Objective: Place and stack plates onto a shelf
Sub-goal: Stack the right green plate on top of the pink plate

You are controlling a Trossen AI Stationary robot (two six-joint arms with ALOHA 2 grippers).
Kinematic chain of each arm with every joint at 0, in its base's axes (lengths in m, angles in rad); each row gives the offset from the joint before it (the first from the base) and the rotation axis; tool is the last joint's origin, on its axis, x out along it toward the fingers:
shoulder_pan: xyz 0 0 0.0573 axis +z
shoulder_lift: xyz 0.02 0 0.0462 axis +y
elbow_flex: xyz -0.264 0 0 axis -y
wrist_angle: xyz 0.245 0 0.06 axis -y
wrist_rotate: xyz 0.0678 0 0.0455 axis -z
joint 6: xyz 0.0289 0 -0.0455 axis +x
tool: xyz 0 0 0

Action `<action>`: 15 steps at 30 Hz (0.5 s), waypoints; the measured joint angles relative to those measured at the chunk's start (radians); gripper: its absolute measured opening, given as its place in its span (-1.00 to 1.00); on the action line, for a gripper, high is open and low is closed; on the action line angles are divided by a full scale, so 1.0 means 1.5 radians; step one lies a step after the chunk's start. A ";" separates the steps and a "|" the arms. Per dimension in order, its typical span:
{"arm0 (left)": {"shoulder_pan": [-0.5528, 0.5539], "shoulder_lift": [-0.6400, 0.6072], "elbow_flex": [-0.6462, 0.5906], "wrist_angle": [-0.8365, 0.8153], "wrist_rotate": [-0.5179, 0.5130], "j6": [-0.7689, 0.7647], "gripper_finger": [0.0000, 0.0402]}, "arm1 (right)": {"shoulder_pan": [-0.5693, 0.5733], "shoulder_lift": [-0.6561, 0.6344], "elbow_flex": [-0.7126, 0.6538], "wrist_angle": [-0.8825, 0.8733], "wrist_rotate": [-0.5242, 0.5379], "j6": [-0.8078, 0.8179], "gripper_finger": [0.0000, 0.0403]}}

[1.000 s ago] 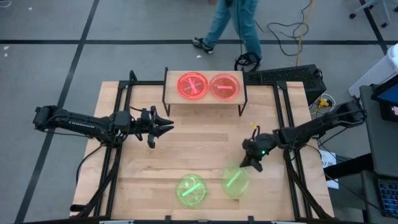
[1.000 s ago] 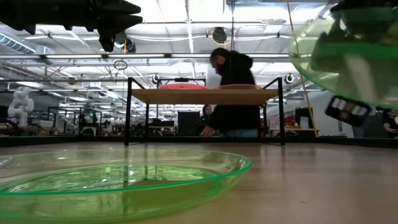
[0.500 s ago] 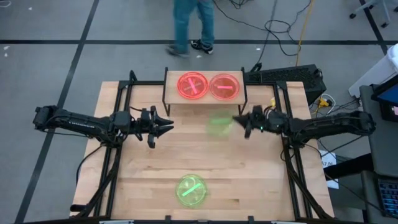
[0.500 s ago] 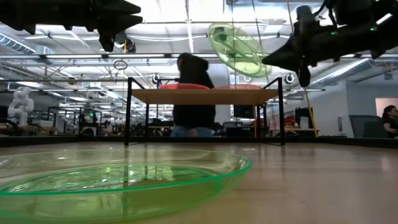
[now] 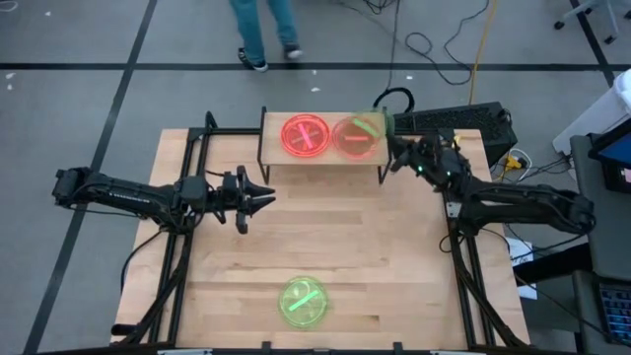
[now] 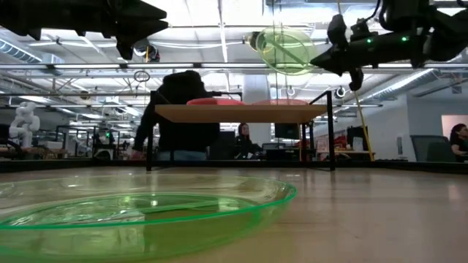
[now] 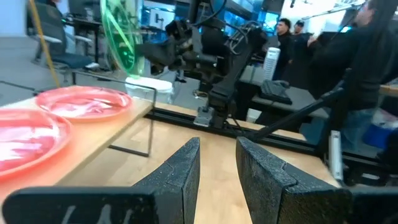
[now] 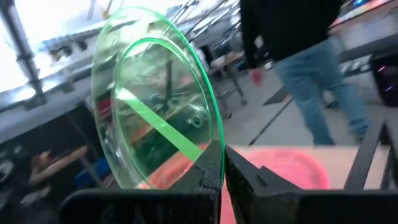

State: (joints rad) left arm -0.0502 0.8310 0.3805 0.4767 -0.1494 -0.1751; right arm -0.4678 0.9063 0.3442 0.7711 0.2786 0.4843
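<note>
The shelf (image 5: 272,150) stands at the table's far edge with a red plate (image 5: 305,135) and an orange-pink plate (image 5: 353,140) lying side by side on its board. My right gripper (image 5: 389,141) is at the shelf's right end, shut on a green plate (image 5: 368,124) that hangs in the air above the orange-pink plate (image 6: 284,101). A second green plate (image 5: 303,301) lies flat near the table's near edge. My left gripper (image 5: 270,197) waits open, in the air left of the table's middle. My right gripper pinches the green plate's rim (image 8: 210,148) between its two fingers (image 8: 245,177). It comes at the plate roughly level from the table's right. The plate (image 6: 285,50) is lifted clear above the shelf (image 6: 241,112) and stands tilted, nearly on edge.
Black frame rails (image 5: 195,148) run along both sides of the table. A black box (image 5: 454,120) sits right of the shelf. A person (image 5: 264,28) walks on the floor beyond the far edge. Bare wood (image 5: 325,227) lies between the shelf and the near green plate.
My right gripper has carried the green plate up from the table's near right part toward the far edge, ending over the shelf's right end. The plate has tipped from nearly flat to nearly on edge. The person behind has walked toward the left.
</note>
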 joint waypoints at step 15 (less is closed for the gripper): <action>0.000 0.000 0.000 0.005 -0.036 0.011 -0.45 | -0.128 0.180 0.344 -0.460 -0.173 -0.050 -1.00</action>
State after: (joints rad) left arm -0.0502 0.8310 0.3805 0.4838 -0.2031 -0.1593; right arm -0.6599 1.1758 0.8604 0.0817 0.0187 0.4086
